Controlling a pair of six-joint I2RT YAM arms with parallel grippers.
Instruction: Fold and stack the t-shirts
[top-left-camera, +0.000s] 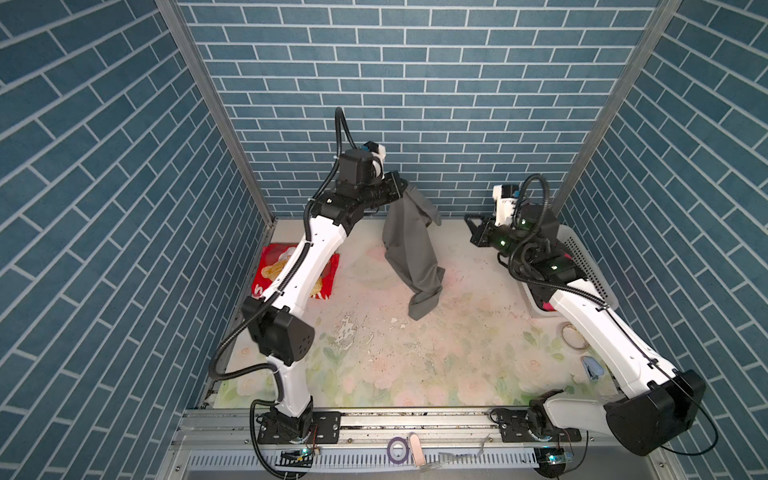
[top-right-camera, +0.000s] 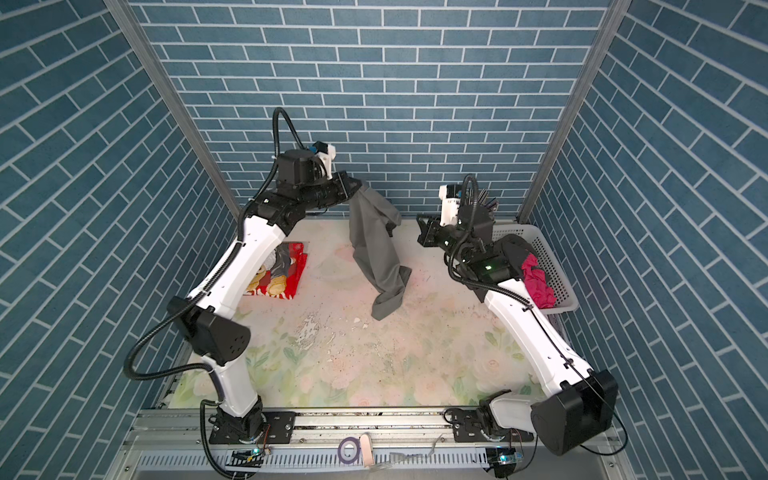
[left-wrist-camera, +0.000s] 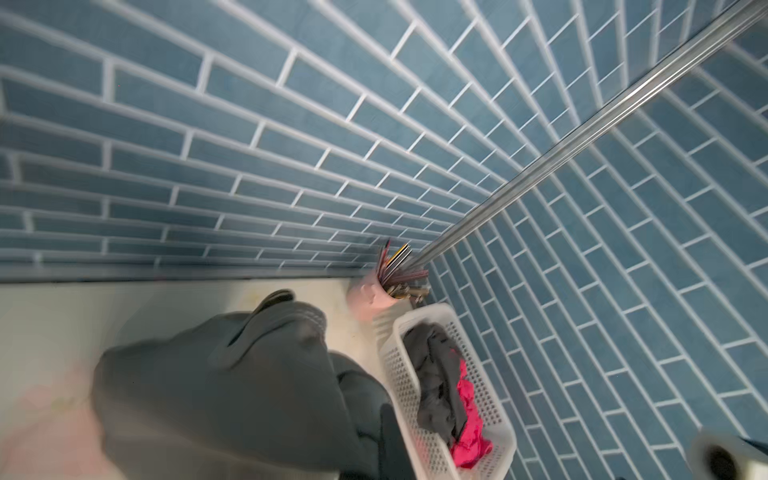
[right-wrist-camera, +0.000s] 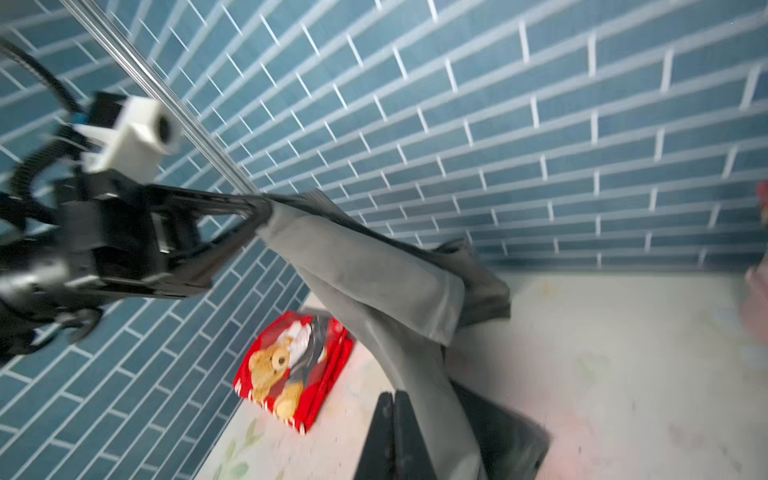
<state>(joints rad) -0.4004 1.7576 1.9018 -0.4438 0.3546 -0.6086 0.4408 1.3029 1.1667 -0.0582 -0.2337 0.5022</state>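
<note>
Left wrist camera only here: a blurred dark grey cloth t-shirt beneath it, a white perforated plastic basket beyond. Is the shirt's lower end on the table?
Observer: In both top views the dark grey cloth t-shirt hangs from the left end effector, and its lower end seems to lie crumpled on the floral table.
Operator: Where is the right end effector?
Observer: The right end effector is beside the shirt, apart from it, with no cloth in it.
Operator: Anything folded yet?
Observer: One folded red teddy-bear-print t-shirt lies at the table's left edge.

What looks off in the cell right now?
The table cover is worn and flaking mid-table, white chips loose around it. The grey t-shirt hangs bunched from the left gripper, its lower end crumpled on the cover.
</note>
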